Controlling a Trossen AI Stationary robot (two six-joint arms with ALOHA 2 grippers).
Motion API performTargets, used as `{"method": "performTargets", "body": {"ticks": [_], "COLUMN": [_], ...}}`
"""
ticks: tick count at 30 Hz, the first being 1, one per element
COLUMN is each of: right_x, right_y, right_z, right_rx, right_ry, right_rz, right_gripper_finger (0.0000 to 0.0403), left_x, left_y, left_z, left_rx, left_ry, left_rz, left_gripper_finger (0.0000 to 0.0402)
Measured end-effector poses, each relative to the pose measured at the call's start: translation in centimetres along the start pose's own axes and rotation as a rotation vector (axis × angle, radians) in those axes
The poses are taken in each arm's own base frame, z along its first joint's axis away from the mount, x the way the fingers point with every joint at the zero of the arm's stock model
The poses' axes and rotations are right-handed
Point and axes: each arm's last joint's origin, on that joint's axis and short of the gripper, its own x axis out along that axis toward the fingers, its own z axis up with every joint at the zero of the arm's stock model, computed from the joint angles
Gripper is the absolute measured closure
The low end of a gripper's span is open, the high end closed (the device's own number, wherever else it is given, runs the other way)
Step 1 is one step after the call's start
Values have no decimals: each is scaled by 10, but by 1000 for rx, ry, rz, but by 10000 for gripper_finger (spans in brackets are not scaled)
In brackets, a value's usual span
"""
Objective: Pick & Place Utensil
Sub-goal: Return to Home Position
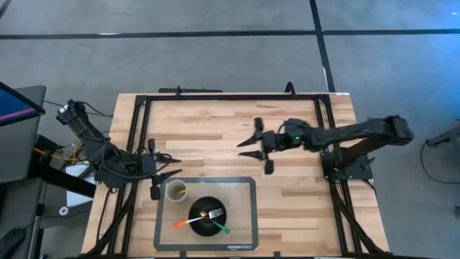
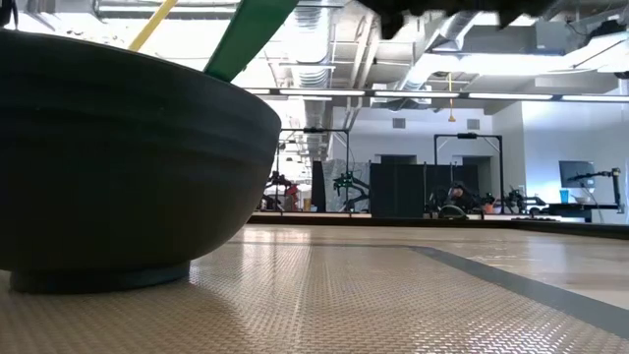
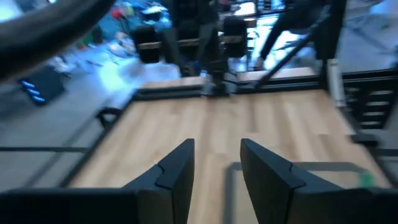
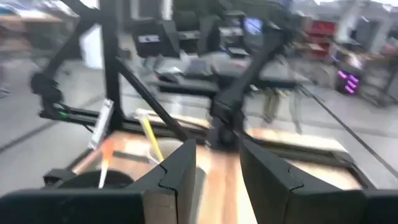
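A black bowl [image 1: 207,217] stands on a grey mat [image 1: 244,216] near the table's near edge. Two utensils rest in it with their handles leaning on its rim: an orange-handled fork and a green-handled utensil. The low view shows the bowl [image 2: 108,167] close up, with a green handle [image 2: 251,29] and a yellow one [image 2: 152,25] sticking out above it. My left gripper [image 1: 171,165] is open, just beyond the mat's far-left corner. My right gripper [image 1: 250,144] is open over the table's middle, beyond the mat, and holds nothing.
A small cup [image 1: 176,191] stands on the mat's far-left corner, close to my left gripper. A black frame rail [image 1: 230,96] runs round the table top. Bare wood [image 1: 208,129] lies between the two grippers and the far edge.
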Motion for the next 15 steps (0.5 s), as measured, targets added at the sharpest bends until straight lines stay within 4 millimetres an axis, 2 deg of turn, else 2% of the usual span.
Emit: {"method": "performTargets", "body": {"ticks": [4,7,11,15], "right_x": [-40,-64,-84,-104], "right_y": [1,5,12,17], "right_z": [20,27,36,45], "right_rx": [7,-16,-90,-152], "right_ry": [108,181,197,174], "right_rz": [-129,-199,-255,-243], "right_gripper_finger": [285,292,328,386], "left_x": [-3,-8,-9,-4], "left_y": [7,16,36,55], "left_z": [1,1,3,1], "left_rx": [97,150,90,47], "left_ry": [-10,-6,-5,20], "left_rz": [72,87,94,29], "left_gripper_finger": [271,283,328,388]}}
